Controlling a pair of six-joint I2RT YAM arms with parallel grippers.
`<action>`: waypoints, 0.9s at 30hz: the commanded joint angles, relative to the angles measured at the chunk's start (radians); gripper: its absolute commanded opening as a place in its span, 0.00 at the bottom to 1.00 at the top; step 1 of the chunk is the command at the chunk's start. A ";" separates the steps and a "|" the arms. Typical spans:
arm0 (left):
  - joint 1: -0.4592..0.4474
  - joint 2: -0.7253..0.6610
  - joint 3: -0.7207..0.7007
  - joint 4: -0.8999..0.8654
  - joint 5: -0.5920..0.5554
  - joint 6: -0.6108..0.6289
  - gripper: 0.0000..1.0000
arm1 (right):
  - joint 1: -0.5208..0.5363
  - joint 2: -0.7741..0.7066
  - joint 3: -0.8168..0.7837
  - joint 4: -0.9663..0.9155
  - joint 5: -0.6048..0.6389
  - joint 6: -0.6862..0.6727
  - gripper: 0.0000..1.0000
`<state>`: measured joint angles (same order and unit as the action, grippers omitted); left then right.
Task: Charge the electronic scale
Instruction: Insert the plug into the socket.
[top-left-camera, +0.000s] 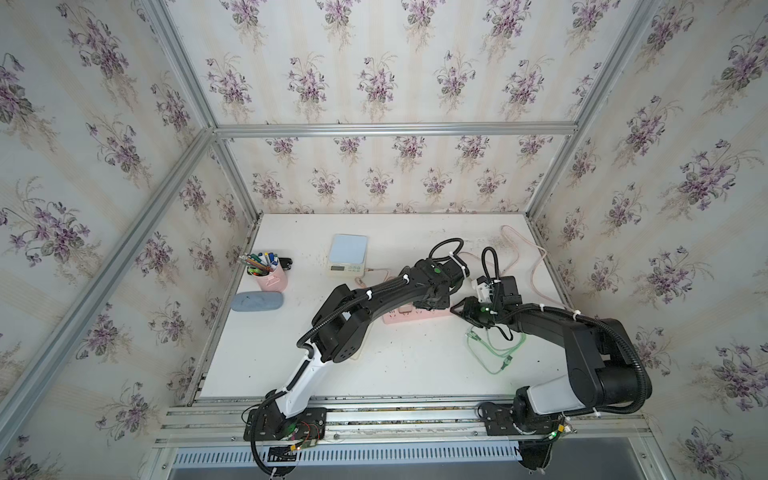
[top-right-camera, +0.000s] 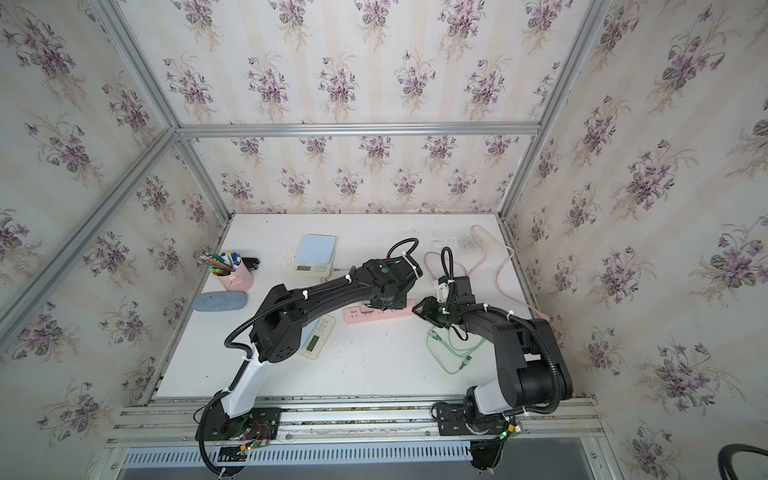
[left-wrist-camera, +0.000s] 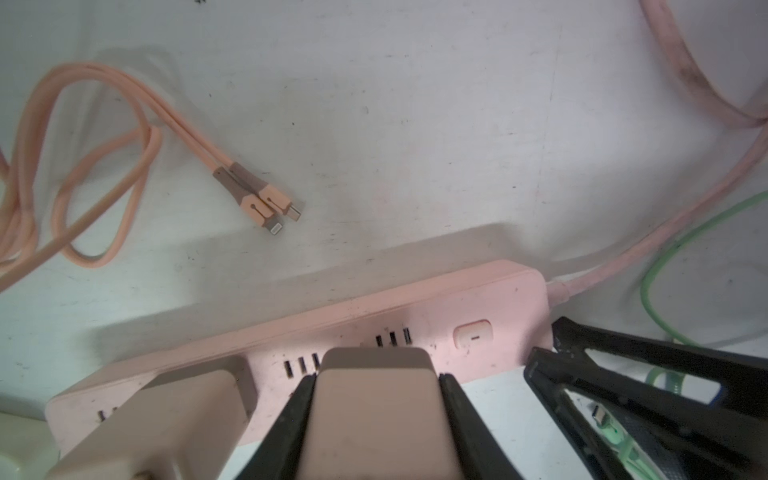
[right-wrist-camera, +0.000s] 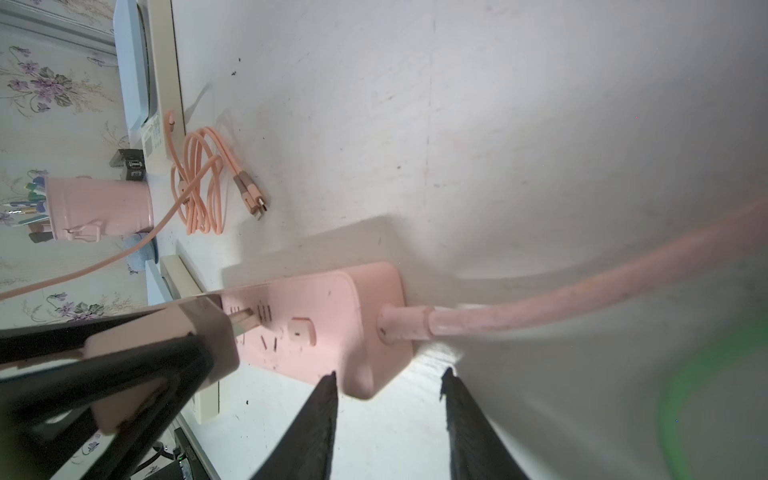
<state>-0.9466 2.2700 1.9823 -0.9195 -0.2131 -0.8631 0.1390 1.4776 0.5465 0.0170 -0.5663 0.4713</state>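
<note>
Plainly, the left gripper (left-wrist-camera: 376, 376) is clamped on the pink charger plug (left-wrist-camera: 374, 419), its prongs meeting the slots of the pink power strip (left-wrist-camera: 490, 303) (bare metal showing). The right gripper (right-wrist-camera: 388, 374) stands part shut astride the strip's cord end, seemingly to steady it. The electronic scale (top-left-camera: 348, 253) sits at the back of the worktop (top-left-camera: 415, 365), with a pink cable (right-wrist-camera: 248, 194) coiled beside it.

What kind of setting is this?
Probably a mock home desk inside a test booth: floral wallpaper on an aluminium frame, a white table with a pen cup, scale and pink power strip.
</note>
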 joint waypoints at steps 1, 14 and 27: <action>0.005 0.025 0.006 -0.010 0.002 -0.062 0.01 | 0.001 -0.005 0.000 0.001 -0.006 0.009 0.43; -0.008 0.019 0.008 -0.007 0.029 -0.094 0.00 | 0.008 -0.019 -0.008 0.005 -0.003 0.013 0.43; -0.010 0.009 -0.002 -0.024 -0.009 -0.108 0.00 | 0.014 -0.032 -0.022 0.015 -0.007 0.016 0.43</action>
<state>-0.9562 2.2677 1.9800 -0.9043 -0.2070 -0.9482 0.1505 1.4528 0.5247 0.0219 -0.5690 0.4751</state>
